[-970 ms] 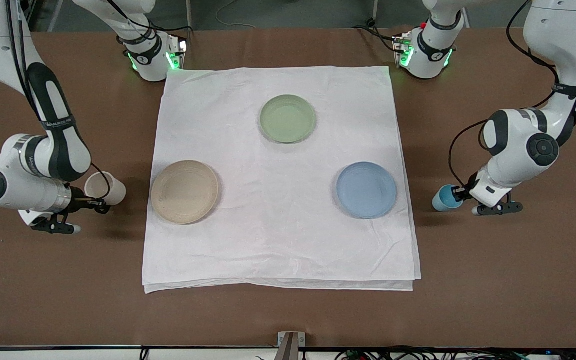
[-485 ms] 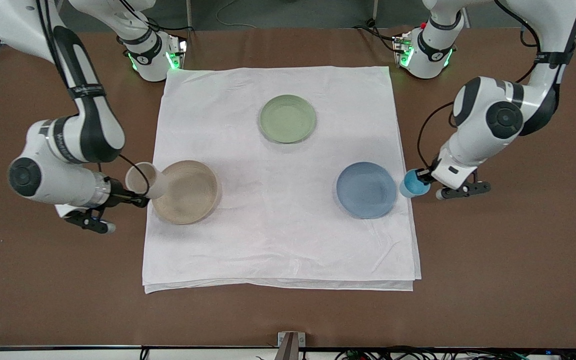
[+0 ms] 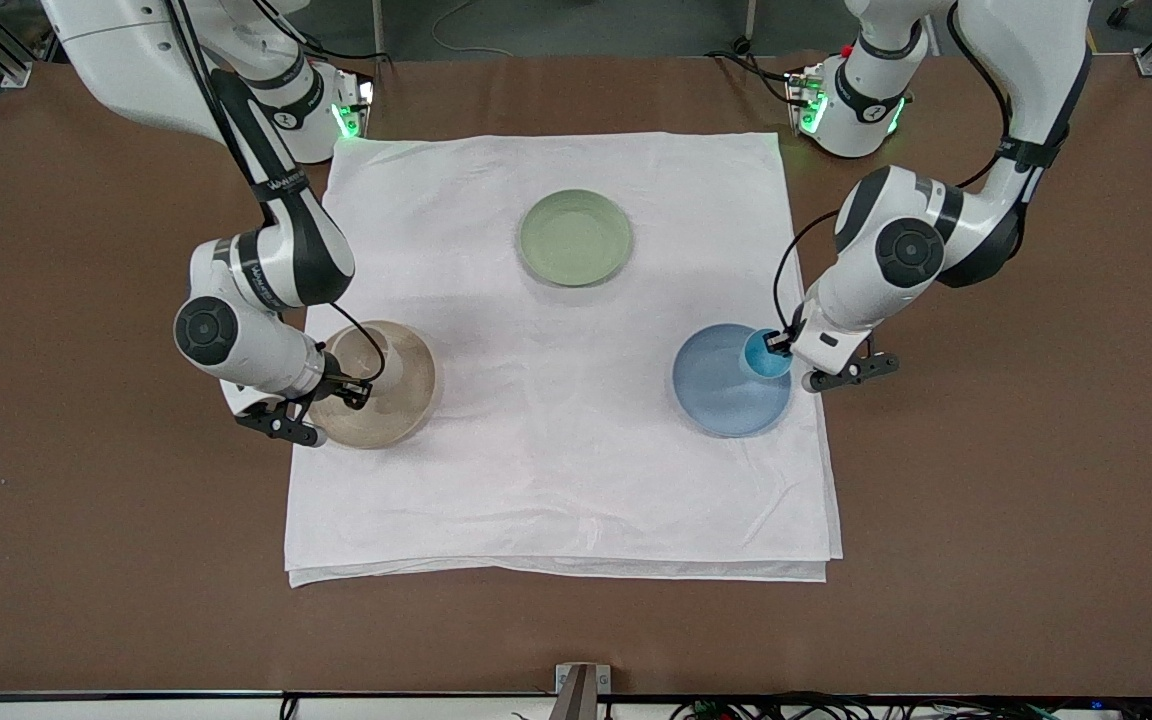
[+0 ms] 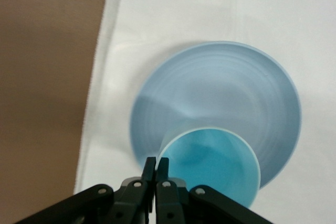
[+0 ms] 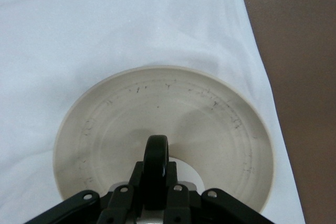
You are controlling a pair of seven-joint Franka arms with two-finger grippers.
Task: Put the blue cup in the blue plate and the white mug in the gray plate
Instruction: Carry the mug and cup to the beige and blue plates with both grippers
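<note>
My left gripper (image 3: 782, 346) is shut on the rim of the blue cup (image 3: 762, 354) and holds it over the edge of the blue plate (image 3: 726, 400) toward the left arm's end. In the left wrist view the gripper (image 4: 156, 165) pinches the cup's (image 4: 215, 163) wall above the plate (image 4: 220, 85). My right gripper (image 3: 350, 391) is shut on the dark handle of the white mug (image 3: 388, 362) and holds it over the gray plate (image 3: 416, 395). In the right wrist view the gripper (image 5: 156, 174) clamps the handle (image 5: 156, 153) above the ridged plate (image 5: 157, 106). Most of the mug (image 5: 185, 172) is hidden there.
A pale green plate (image 3: 575, 237) lies on the white cloth (image 3: 556, 480), farther from the front camera than the other two plates. The cloth covers the middle of the brown table (image 3: 1016, 500). The arm bases stand at the table's edge farthest from the front camera.
Both arms have swung inward from the bare table onto the cloth. The blue cup now hangs over the blue plate and the white mug over the gray plate.
</note>
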